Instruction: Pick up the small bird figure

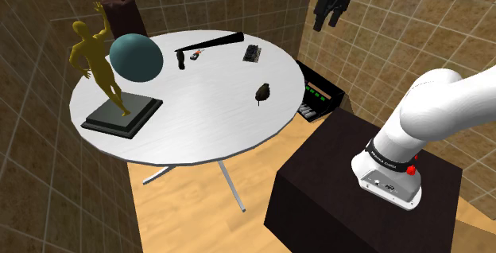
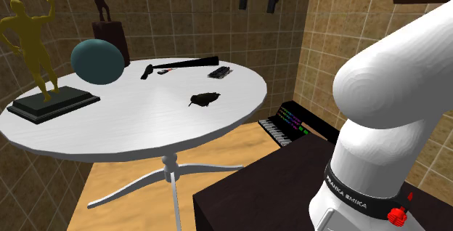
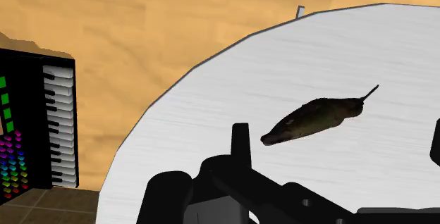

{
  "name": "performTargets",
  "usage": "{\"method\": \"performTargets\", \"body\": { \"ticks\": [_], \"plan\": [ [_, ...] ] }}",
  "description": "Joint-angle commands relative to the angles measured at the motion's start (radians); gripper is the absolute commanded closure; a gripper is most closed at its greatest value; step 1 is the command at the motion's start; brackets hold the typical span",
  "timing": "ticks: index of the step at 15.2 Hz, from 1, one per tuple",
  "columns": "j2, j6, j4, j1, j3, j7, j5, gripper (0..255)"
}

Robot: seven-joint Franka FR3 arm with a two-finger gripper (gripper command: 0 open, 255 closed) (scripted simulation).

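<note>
Overhead, the black fingers (image 3: pixel 240 139) hang spread apart and empty, well above a round white table (image 1: pixel 207 112). A small dark bird (image 1: pixel 262 92) lies on the table near its 3 o'clock edge in the shoulder view. A teal ball (image 1: pixel 135 56) and a gold statue (image 1: pixel 97 56) stand toward 9 o'clock. In the wrist view the bird (image 3: pixel 314 117) lies between the fingers, untouched.

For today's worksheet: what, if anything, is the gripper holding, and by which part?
Nothing. The gripper, jaws apart, hangs above the table; the bird lies on it.
</note>
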Motion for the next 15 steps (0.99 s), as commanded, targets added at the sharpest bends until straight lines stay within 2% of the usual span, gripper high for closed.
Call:
{"method": "performTargets", "body": {
  "ticks": [1,8,15],
  "plan": [
    [0.000,0.000,0.000,0.000,0.000,0.000,0.000,0],
    [0.226,0.124,0.000,-0.031,0.124,0.301,0.064,0],
    [0.501,0.234,0.065,-0.057,0.206,0.586,0.101,0]
  ]
}}
